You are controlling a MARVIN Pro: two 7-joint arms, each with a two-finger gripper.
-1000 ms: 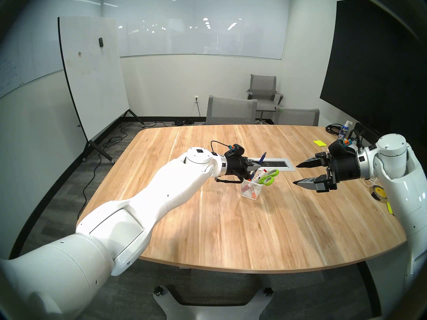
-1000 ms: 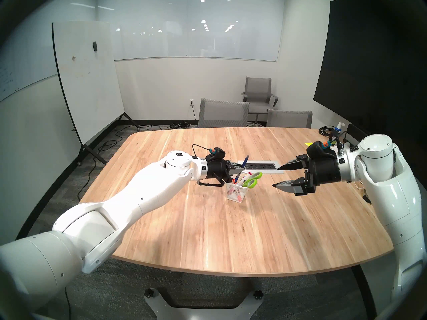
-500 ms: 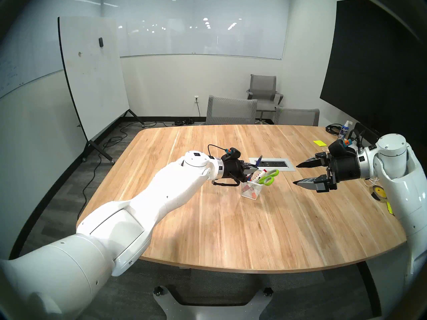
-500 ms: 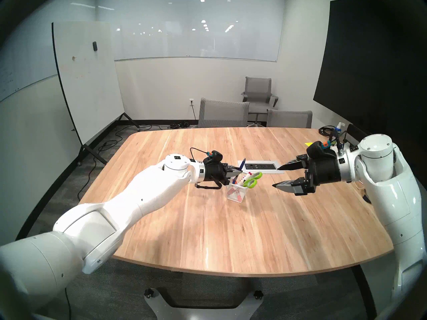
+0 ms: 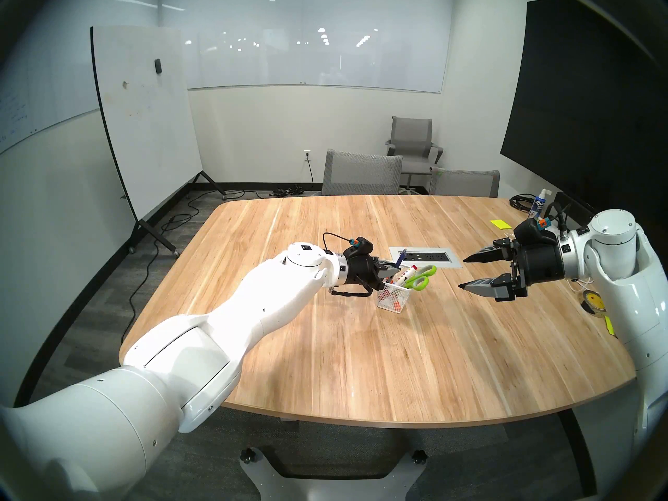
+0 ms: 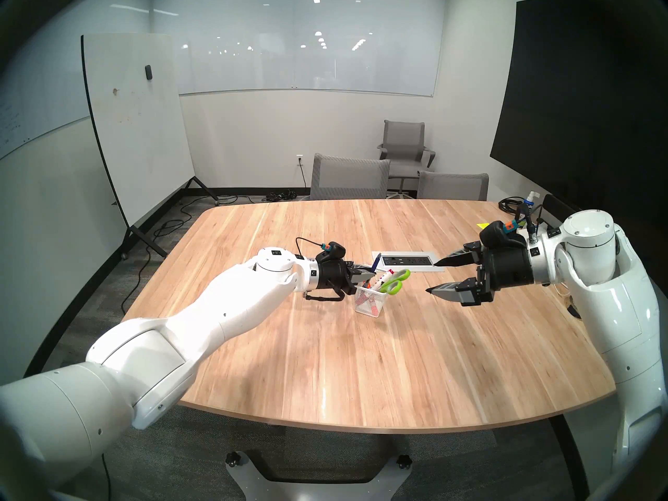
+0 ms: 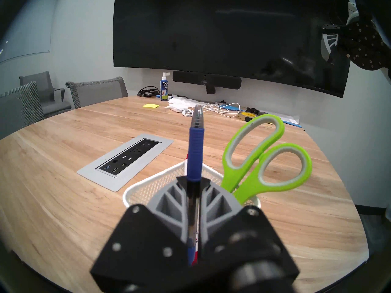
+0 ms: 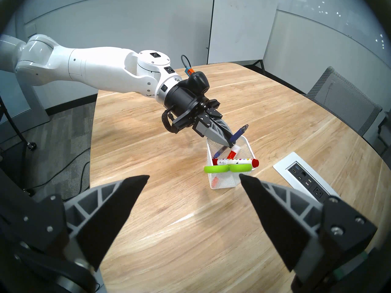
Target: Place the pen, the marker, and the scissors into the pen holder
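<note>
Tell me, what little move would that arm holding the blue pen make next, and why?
Probably lower it a bit more, then open. The left gripper is shut on the pen, which slants with its lower end already inside the pen holder while most of it sticks out above the rim. The scissors and a marker already sit in there, so the pen seems the last piece.

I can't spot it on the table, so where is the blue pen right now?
In the right wrist view, the pen is pinched in the left claw, tilted over the pen holder, its lower end inside beside the markers.
</note>
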